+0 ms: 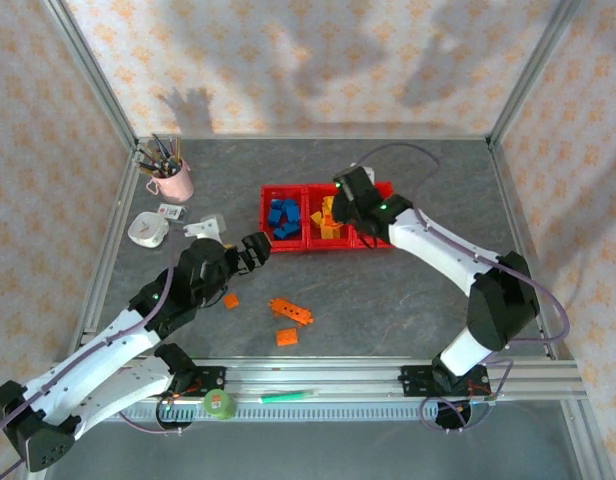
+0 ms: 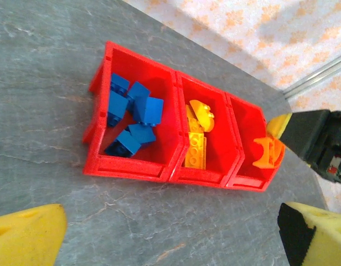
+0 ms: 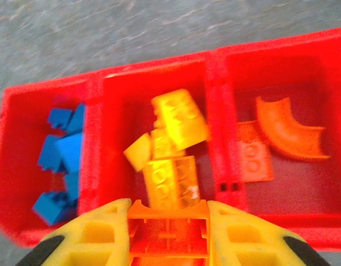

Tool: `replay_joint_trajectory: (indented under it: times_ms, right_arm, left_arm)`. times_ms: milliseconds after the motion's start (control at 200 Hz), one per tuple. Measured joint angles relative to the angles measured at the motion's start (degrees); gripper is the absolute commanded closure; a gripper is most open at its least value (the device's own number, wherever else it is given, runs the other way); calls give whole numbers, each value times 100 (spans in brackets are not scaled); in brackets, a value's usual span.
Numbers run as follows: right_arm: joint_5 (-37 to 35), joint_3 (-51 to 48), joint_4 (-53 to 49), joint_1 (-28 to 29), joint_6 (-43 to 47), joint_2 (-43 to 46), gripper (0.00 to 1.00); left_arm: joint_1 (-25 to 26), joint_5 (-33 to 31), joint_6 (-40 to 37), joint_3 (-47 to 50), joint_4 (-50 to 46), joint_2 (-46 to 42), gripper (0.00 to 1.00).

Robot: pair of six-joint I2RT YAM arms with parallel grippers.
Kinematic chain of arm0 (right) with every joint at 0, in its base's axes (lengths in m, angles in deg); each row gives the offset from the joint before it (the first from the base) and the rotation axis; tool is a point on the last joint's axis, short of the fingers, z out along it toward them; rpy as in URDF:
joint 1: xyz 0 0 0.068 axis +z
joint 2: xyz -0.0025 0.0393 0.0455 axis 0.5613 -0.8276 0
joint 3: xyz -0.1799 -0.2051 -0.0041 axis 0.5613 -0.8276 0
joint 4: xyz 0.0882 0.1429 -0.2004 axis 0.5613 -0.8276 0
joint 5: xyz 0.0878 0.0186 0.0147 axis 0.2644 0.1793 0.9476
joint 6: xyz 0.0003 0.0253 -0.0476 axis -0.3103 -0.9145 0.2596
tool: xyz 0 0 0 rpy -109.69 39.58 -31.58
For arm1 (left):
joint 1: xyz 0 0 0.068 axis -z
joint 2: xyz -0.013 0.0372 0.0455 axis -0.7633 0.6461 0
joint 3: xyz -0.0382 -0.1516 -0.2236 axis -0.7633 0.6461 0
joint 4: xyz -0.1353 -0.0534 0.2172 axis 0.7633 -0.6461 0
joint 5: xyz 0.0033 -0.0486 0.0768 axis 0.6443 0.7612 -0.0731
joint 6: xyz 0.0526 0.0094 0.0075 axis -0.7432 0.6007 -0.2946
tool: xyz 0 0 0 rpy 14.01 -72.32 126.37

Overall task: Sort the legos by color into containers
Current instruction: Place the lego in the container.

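Three joined red containers stand mid-table. Blue legos fill the left one, yellow legos the middle one. In the right one lie a curved orange piece and a flat orange brick. My right gripper is shut on an orange brick and hovers over the containers' near rim, around the middle and right bins. In the left wrist view that brick hangs by the right bin. My left gripper is open and empty over bare table in front of the containers. Three orange legos lie loose on the table.
A pink cup of pens, a round white object and a small white card sit at the far left. A green tape roll and a green pen lie on the front rail. Metal frame posts border the table.
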Motion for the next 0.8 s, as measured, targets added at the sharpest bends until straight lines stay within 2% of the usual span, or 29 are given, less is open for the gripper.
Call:
replay_joint_trajectory:
  times_ms: [240, 450, 591, 801]
  right_arm:
    - [-44, 197, 52, -979, 199, -330, 73]
    - [-267, 680, 129, -1303, 382, -1156, 73]
    - [-382, 811, 140, -1349, 474, -1543, 68]
    - [-518, 925, 129, -1349, 632, -1762, 50]
  left_arm:
    - [0, 243, -35, -44, 538, 511, 1]
    - [0, 404, -59, -83, 826, 800, 1]
    - [0, 470, -76, -85, 909, 859, 1]
    - [0, 542, -81, -85, 1019, 859, 1]
